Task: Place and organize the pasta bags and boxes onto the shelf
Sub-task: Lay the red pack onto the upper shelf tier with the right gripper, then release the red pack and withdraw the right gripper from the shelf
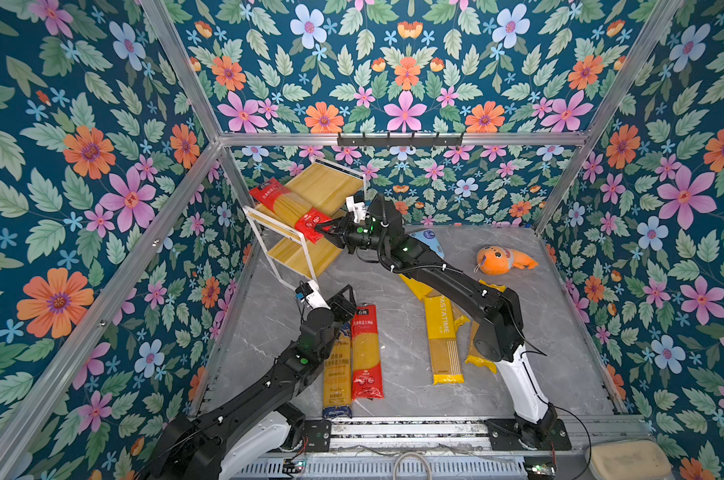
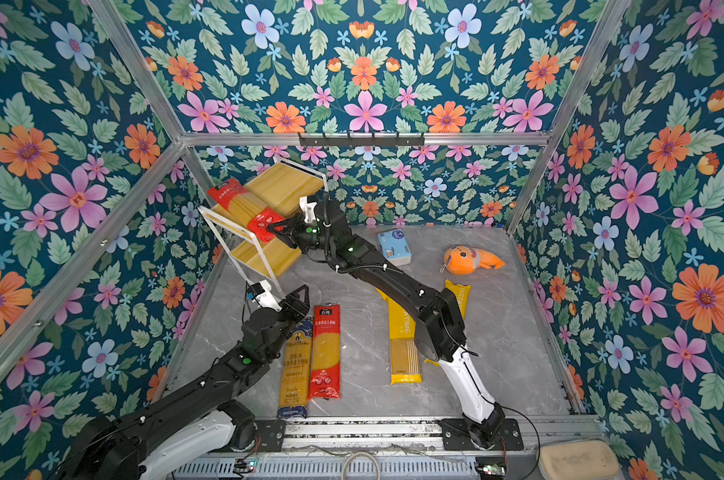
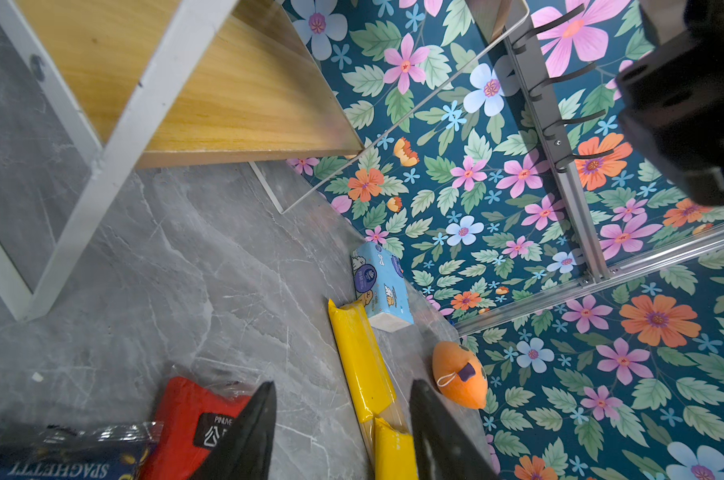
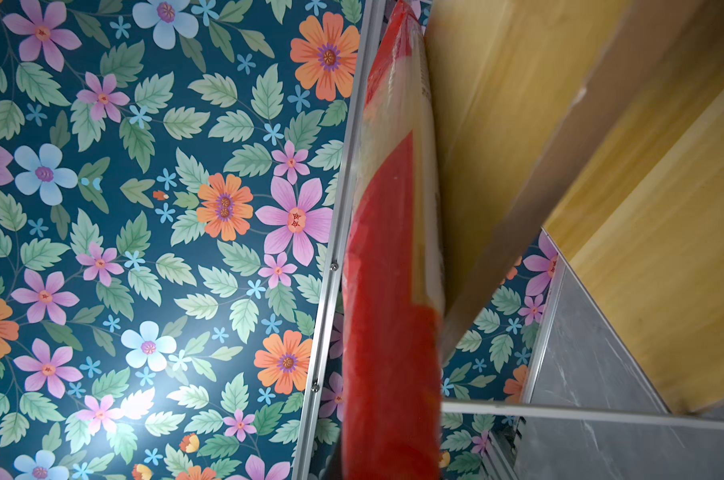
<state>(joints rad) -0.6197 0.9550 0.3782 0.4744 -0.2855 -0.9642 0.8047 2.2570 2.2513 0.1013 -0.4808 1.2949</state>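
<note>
The shelf (image 1: 331, 187) (image 2: 289, 187) stands at the back left. One red pasta pack (image 1: 283, 203) (image 2: 239, 203) (image 4: 389, 291) lies slantwise on its top board, the near end jutting past the frame. My right gripper (image 1: 320, 227) (image 2: 273, 227) is shut on that near end. On the table lie a blue-and-gold pack (image 1: 337, 374), a second red pack (image 1: 366, 353) and a yellow pack (image 1: 443, 340). Two more yellow packs (image 1: 414, 286) (image 1: 478, 357) are partly hidden under the right arm. My left gripper (image 1: 345, 297) (image 3: 343, 432) hovers open over the far ends of the red and blue packs.
A light-blue tissue pack (image 2: 394, 247) (image 3: 379, 286) and an orange plush toy (image 1: 503, 259) (image 3: 460, 380) sit at the back right. A black hook rail (image 1: 399, 139) hangs on the back wall. Floral walls close in on three sides.
</note>
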